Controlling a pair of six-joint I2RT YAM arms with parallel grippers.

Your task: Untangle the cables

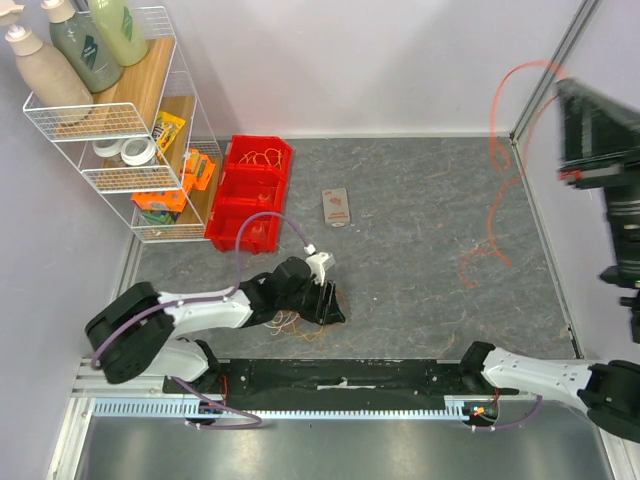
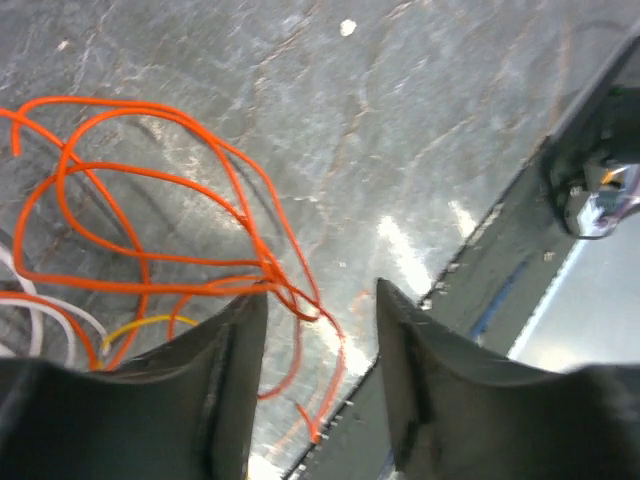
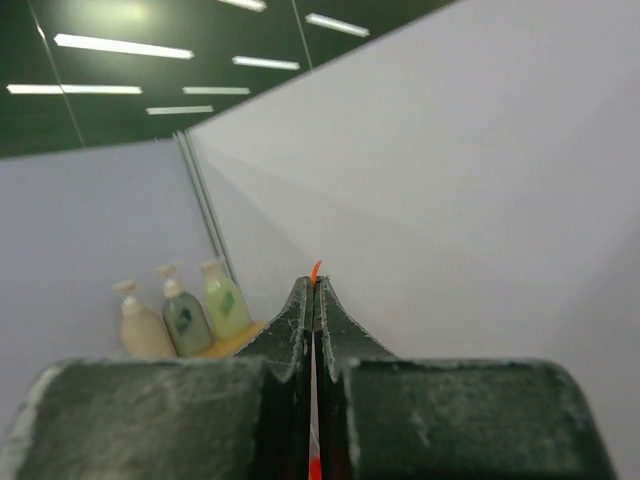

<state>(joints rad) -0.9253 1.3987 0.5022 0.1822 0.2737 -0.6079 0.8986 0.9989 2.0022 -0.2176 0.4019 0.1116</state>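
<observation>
Two grippers: the right gripper, raised at two o'clock, pinches one orange cable; the left gripper, jaws apart, straddles tangled cables at six o'clock.

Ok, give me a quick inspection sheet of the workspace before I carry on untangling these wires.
Surface: grey stone-patterned table top, no spills seen.
Job's things: tangle of thin orange, white and yellow cables on the table near the left arm; long orange cable hanging on the right.
Clutter: red plastic compartment bin with loose thin cables in its far compartment; small flat tan tag.
Grippers: left gripper open, low over the tangle; right gripper shut on the long orange cable, raised high.
Cables: purple arm hose arcs above the left arm.
Surroundings: white wire rack holding three pump bottles, far left; pale walls.
</observation>
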